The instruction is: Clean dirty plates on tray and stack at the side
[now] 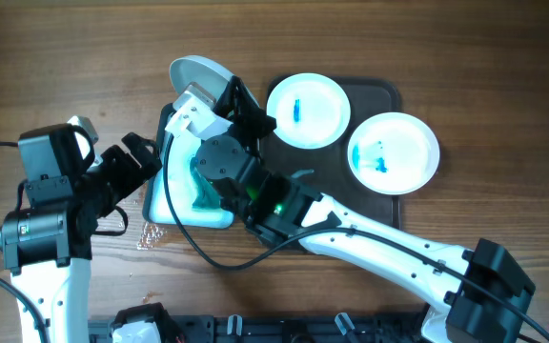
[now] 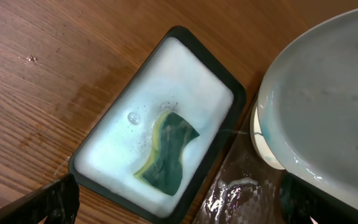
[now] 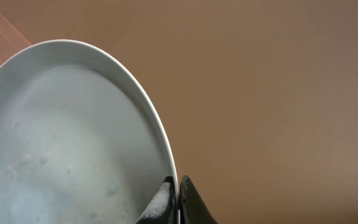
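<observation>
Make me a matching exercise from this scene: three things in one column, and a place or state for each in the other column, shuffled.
Things:
1. sponge
2. lifted plate
3. both plates on the tray

Places or states:
A. smeared with blue
B. rim pinched in the right gripper
C. lying in the soapy basin

Pairs: 1-C, 2-B, 3-A.
</observation>
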Controlling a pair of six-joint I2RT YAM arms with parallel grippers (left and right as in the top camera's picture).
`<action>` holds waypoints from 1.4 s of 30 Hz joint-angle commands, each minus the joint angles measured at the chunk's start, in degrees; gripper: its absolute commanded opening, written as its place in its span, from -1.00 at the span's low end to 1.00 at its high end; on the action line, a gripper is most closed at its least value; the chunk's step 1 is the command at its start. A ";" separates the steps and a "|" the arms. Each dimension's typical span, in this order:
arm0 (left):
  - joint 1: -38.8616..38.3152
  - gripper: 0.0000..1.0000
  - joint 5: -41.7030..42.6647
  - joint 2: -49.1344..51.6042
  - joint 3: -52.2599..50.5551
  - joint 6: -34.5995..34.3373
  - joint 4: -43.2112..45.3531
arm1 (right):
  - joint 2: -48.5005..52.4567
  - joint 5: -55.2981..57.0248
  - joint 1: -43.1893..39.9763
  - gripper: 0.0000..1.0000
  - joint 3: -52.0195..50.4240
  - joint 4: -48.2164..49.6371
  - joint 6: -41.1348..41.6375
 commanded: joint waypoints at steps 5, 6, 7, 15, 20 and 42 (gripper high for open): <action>0.31 1.00 1.11 -0.52 0.90 0.09 0.00 | 0.00 1.18 0.28 -0.91 0.87 0.50 -0.11; 0.31 1.00 1.11 -0.52 0.90 0.09 0.00 | 0.00 1.18 0.28 -0.91 0.87 0.52 -0.09; 0.31 1.00 1.11 -0.52 0.90 0.09 0.00 | 0.00 1.16 0.28 -0.91 0.87 0.50 -0.09; 0.31 1.00 1.11 -0.52 0.90 0.09 0.00 | 0.72 3.21 -1.51 -0.92 0.81 -9.03 23.65; 0.31 1.00 1.11 -0.52 0.90 0.09 0.00 | 0.55 -0.94 -0.61 -0.91 0.81 -5.05 14.86; 0.31 1.00 1.11 -0.52 0.90 0.09 0.00 | -15.17 -55.49 -82.90 -0.91 0.81 -64.37 70.47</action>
